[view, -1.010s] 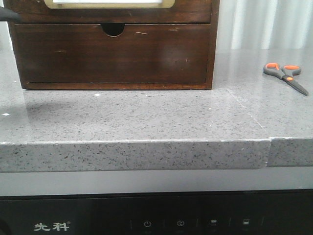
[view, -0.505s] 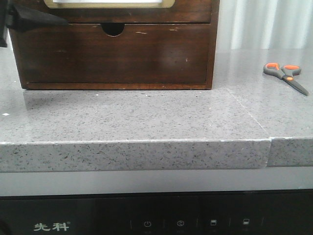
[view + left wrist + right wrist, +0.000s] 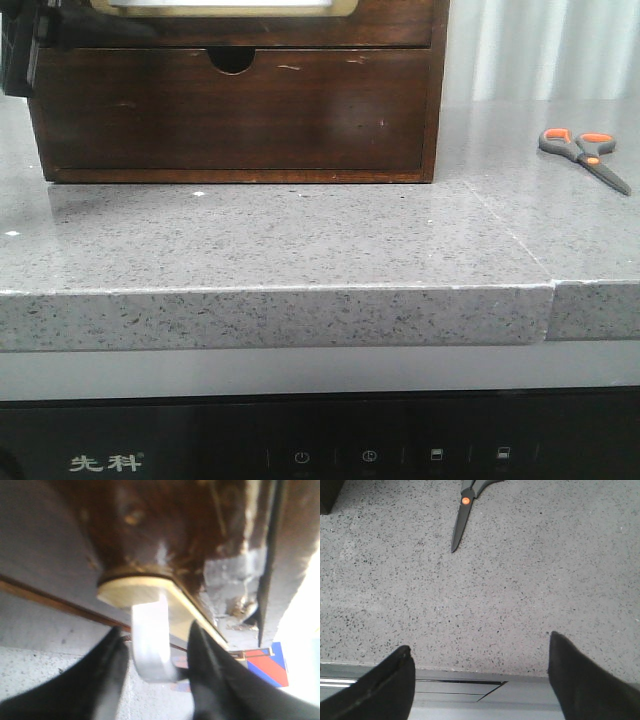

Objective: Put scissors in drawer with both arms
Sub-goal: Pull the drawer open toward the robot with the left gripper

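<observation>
The scissors (image 3: 583,152) lie flat on the grey counter at the far right, handles away from me, blades shut. Their blade (image 3: 461,517) and part of the handles show in the right wrist view. The drawer (image 3: 390,25) is the upper one of the brown cabinet, and only the lower edge of its white, tan-edged panel (image 3: 220,6) shows. My left gripper (image 3: 30,40) is at the drawer's left end. In the left wrist view it (image 3: 156,652) is open, with a finger on each side of a white loop (image 3: 149,645) on a tan plate. My right gripper (image 3: 480,667) is open and empty over the counter's front edge, short of the scissors.
Below the drawer is a plain dark drawer with a half-round notch (image 3: 232,60). The counter (image 3: 300,240) has a seam (image 3: 510,235) running toward its right part. Pale curtains hang behind. A red and blue box (image 3: 267,662) shows in the left wrist view.
My left gripper has come in from the left edge and risen to the upper drawer's left end. The scissors have not moved.
</observation>
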{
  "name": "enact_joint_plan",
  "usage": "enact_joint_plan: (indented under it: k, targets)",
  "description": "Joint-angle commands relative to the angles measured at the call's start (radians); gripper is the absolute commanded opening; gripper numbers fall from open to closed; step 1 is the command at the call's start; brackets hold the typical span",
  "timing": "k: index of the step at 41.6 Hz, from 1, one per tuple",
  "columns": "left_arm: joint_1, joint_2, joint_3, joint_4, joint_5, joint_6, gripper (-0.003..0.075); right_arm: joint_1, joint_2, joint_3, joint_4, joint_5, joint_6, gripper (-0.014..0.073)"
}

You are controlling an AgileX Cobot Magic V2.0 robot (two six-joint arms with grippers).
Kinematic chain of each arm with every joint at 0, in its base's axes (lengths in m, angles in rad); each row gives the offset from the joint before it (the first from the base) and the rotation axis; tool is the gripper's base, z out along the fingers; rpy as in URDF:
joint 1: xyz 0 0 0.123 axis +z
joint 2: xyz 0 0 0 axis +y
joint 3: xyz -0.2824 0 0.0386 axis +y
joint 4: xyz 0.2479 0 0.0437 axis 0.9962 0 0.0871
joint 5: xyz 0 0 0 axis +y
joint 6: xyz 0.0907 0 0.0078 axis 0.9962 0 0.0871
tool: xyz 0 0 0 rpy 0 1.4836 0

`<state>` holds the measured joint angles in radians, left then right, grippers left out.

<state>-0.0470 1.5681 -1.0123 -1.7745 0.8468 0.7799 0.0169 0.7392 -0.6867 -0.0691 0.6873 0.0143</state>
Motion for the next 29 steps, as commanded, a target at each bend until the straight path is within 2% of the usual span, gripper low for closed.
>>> enact_joint_plan:
  k: [1,10,19,29]
  targets:
    - [0.005,-0.034,-0.035,-0.086,0.054,-0.007,0.0113,-0.005,0.001,-0.024,-0.014,-0.064,-0.006,0.0573]
    - [0.005,-0.034,-0.035,-0.086,0.105,-0.007,-0.0015,-0.005,0.001,-0.024,-0.014,-0.061,-0.006,0.0573]
    - [0.005,-0.091,0.012,-0.086,0.149,0.003,-0.0020,-0.005,0.001,-0.024,-0.014,-0.053,-0.006,0.0573]
    - [0.005,-0.271,0.233,-0.086,0.151,0.064,-0.0020,-0.005,0.001,-0.024,-0.014,-0.047,-0.006,0.0573]
